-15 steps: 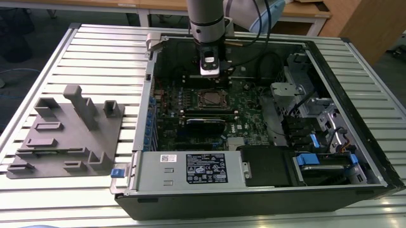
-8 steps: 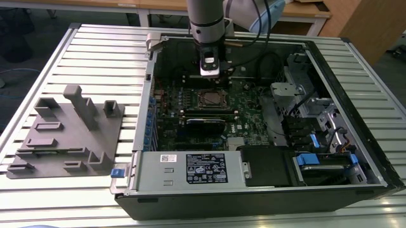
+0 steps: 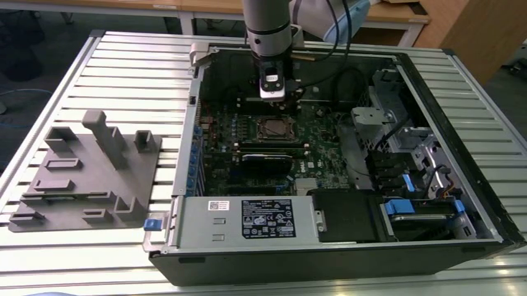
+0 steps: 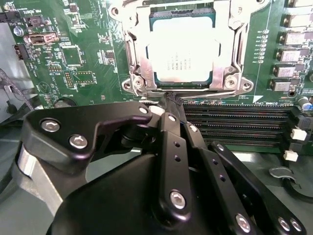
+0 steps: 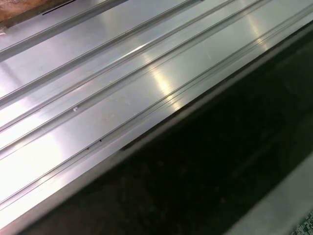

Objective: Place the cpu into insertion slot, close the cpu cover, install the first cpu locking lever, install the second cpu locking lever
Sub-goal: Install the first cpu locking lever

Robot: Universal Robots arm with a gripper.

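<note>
In the second wrist view the cpu (image 4: pixel 183 51) lies flat in the insertion slot (image 4: pixel 230 84), its silver-grey top facing up. The cpu cover (image 4: pixel 141 63) lies down around it as a thin silvery frame. My gripper (image 4: pixel 171 99) is shut, its black fingers (image 4: pixel 168 127) pressed together, the tip right at the socket's near edge beside the memory slots. In the exterior view the gripper (image 3: pixel 274 98) hangs straight down inside the open computer case, just behind the insertion slot (image 3: pixel 272 128). I cannot make out how the locking levers stand.
Long black memory slots (image 4: pixel 234 122) run beside the socket. A grey power supply box (image 3: pixel 243 219) fills the case front, with drive cages (image 3: pixel 411 160) on the exterior view's right. A grey fixture block (image 3: pixel 91 172) sits on the slatted aluminium table (image 5: pixel 122 73).
</note>
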